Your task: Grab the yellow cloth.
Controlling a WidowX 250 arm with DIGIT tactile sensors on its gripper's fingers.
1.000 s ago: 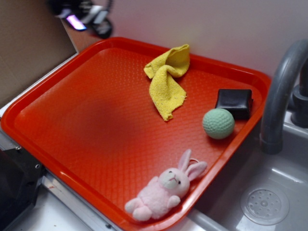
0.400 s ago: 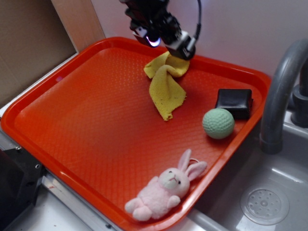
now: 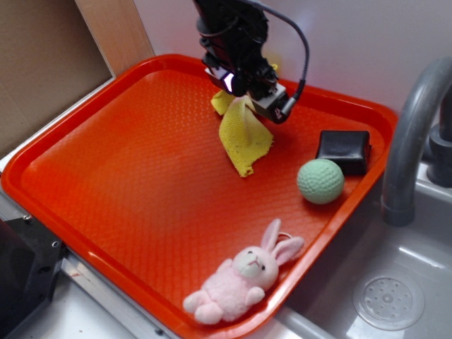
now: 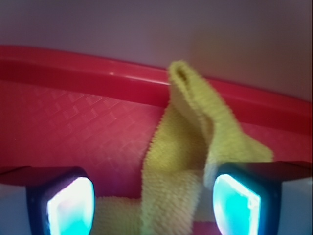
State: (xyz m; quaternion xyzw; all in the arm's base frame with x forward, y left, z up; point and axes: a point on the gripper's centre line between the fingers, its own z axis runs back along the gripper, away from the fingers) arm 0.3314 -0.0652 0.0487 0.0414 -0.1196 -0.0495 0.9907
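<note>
Toward the back of the red tray, near its far rim, the yellow cloth lies bunched, its upper part hidden by the robot in the exterior view and its lower flap spread flat on the tray floor, pointing toward the near side. The wrist view shows a raised fold of the yellow cloth standing up between the two fingers, with the tray rim running across behind it. The end effector sits directly over the bunched upper part of the cloth, low to the tray. Its fingers stand spread apart, one on each side of the fold, neither pressed against it; the jaws are wide and hold nothing. Whether the fingertips touch the tray floor cannot be told.

Right of the cloth and apart from it, a black block rests near the tray's right rim. A green ball sits just in front of the block. A pink plush rabbit lies at the tray's near corner. A grey faucet rises beyond the tray's right edge, above a sink.
</note>
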